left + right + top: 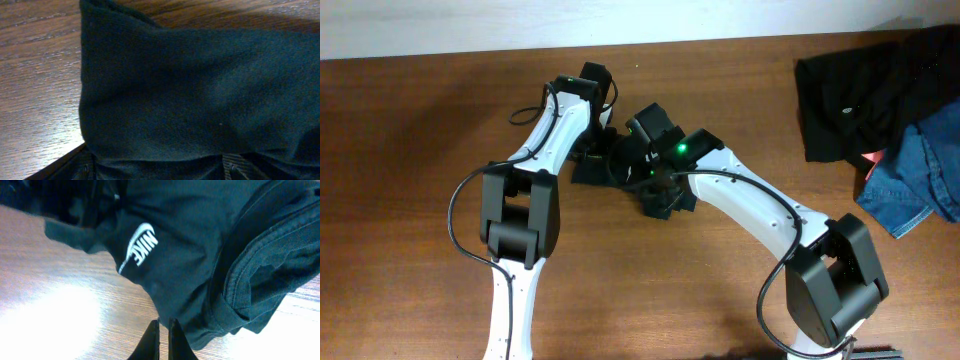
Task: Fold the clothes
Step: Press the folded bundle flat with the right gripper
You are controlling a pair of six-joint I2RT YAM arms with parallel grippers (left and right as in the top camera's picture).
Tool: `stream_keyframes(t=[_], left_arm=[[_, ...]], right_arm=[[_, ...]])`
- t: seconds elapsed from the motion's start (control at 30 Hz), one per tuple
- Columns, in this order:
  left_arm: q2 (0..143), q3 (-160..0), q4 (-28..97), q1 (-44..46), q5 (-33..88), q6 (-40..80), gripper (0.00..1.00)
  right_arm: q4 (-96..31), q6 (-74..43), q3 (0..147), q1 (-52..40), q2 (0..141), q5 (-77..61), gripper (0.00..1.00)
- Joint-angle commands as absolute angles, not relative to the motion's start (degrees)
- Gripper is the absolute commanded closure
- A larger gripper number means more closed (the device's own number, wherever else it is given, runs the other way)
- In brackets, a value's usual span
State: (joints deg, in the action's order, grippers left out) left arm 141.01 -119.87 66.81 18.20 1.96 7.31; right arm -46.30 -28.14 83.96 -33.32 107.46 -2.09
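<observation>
Broadly, the wooden bench (420,150) fills the overhead view, and both arms reach in to meet over its middle. The left arm (555,130) comes up from the near left edge and the right arm (750,200) from the near right.

The black T-shirt (190,255) lies bunched on the bench beneath the two wrists, mostly hidden by them from above, with small dark folds showing around them. Well apart from it, at the far right corner, sits a heap with another black garment (860,90) and blue jeans (920,170), touching each other.

In the left wrist view the shirt's cloth covers nearly everything, with bare wood only along the left side and the top. The left jaws stand wide, and only their dark bases show at the bottom corners. The cloth lies across the gap between them, and I cannot tell whether they press it.

In the right wrist view the shirt is draped in folds, with a stitched hem (235,300) doubled over at the right. Its white NIKE swoosh logo (141,247) faces the camera, turned on its side.

The right jaws are drawn together. Their fingertips (152,330) rise from the bottom edge just beside the shirt's lower fold, and no cloth shows between them.
</observation>
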Motion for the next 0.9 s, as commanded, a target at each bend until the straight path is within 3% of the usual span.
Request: stream_keyframes(t=[0.0, 0.2, 0.37, 0.57, 0.87], left_arm=[[144.5, -117.7, 65.1, 18.3, 1.7, 6.7, 0.20], [144.5, -117.7, 65.1, 18.3, 1.7, 6.7, 0.20], [144.5, -117.7, 65.1, 18.3, 1.7, 6.7, 0.20], [144.5, -117.7, 65.1, 18.3, 1.7, 6.7, 0.20], [144.5, -117.7, 65.1, 18.3, 1.2, 6.7, 0.19]], right_arm=[[-46.8, -20.8, 83.5, -34.4, 107.5, -3.0, 0.96], [-51.1, -5.0, 83.5, -36.3, 107.5, -1.3, 0.85], [-53.4, 0.1, 83.5, -37.3, 107.5, 3.4, 0.63], [-53.5, 5.9, 83.5, -37.2, 108.0, 3.7, 0.57], [-54.2, 13.8, 83.5, -39.1, 110.1, 4.2, 0.57]])
